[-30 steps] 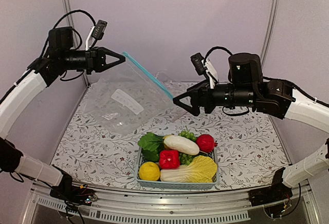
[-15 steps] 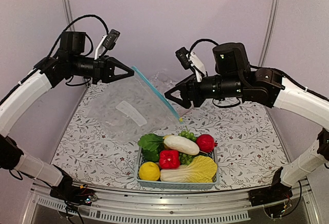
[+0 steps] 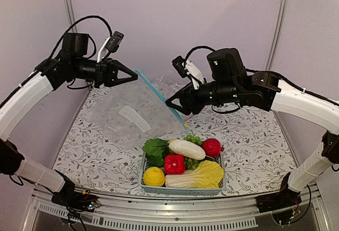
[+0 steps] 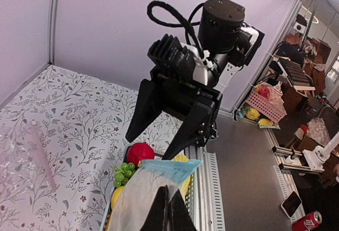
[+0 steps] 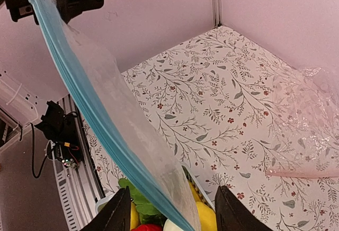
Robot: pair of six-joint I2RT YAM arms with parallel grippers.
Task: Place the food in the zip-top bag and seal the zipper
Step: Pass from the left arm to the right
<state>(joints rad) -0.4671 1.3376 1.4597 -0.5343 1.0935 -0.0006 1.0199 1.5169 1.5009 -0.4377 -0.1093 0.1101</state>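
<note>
**A:** Which step is this?

**B:** The first one, I'd say: getting hold of the bag. Nothing is packed. Above the left half of the table [image 3: 254, 141] the bag [image 3: 130, 115] hangs slanted in the air. The basket [image 3: 183, 190] sits at the near edge with all the food [image 3: 186, 149] in it.

**A:** And the mouth of the bag?

**B:** The zipper [image 3: 159, 96] slopes from upper left down to lower right, and its low end is just above the basket. In the right wrist view the strip lies flat, so I take it the mouth is not open.

**A:** What are the grippers doing?

**B:** The left gripper [image 3: 127, 74] is pinched tight on the bag's upper corner. The right gripper [image 3: 170, 103] has its jaws apart, one on each side of the zipper edge a little below its middle. The strip passes between them, and neither jaw clearly touches it.

**A:** So what does the next move call for?

**B:** The right gripper should probably clamp onto that part of the edge. It needs to land squarely on the strip, because thin film slips. After that the two lips have to be parted before any food can go in.
</note>
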